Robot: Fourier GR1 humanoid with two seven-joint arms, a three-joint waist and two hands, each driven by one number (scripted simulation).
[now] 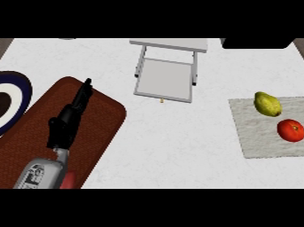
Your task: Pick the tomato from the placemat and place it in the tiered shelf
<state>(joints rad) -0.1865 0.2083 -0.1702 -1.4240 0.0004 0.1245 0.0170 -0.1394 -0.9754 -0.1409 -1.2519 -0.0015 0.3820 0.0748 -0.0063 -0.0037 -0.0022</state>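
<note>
The white tiered shelf [165,73] stands at the far middle of the white tabletop [180,137]; its upper tier sits along the far edge and its lower tray, pale grey and square, juts toward the near side with nothing lying on it. A light grey, textured square placemat [262,142] lies near the right edge of the tabletop and carries two things: a yellow-green pear [267,104] at its far side and, just beside it toward the near side, the round red tomato [291,130]. The tomato is smooth and glossy, with a small darker dimple on top, and sits close to the mat's right border, apart from any hand.

At the left edge lies a round plate with a dark blue rim and white ring [4,104], partly cut off. Beside it a long reddish-brown mat with rounded corners [99,119] runs diagonally. Above this mat is the left hand [68,122], its black fingers straight and together, holding nothing. A broad stretch of bare tabletop separates the shelf, the placemat and the brown mat.
</note>
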